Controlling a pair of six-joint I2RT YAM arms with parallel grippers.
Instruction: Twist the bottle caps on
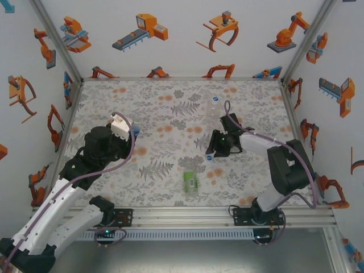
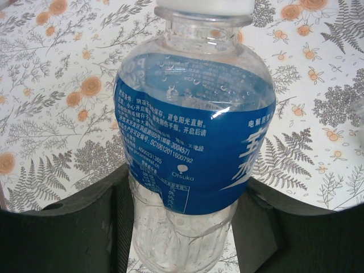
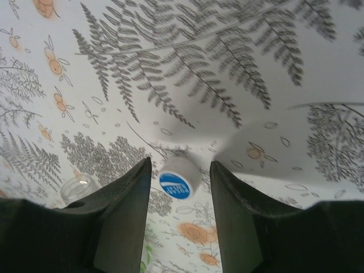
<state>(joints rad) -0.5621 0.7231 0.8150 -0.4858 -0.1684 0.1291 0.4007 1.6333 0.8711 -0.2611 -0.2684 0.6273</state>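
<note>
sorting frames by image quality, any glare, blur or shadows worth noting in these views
Left wrist: white glare streak across the blue-labelled clear plastic bottle, its print sharp, the left pincer dark. Right wrist: broad grey shadow right of the small round white cap. Top external: even light, no strong glare.

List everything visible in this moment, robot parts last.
Blue bottle: one, clear with blue label, in the left gripper.
Fitted caps: two, one white, atop the blue bottle, one white with blue print, atop the plain bottle.
Loose cap: one, white with blue print, on the table.
Green bottle: one, green label, lying front middle.
Plain bottle: one, clear, back middle.
Table: one, grey and orange floral.
Left gripper: one, black, shut on the blue bottle.
Right gripper: one, black, open around the loose cap.
</note>
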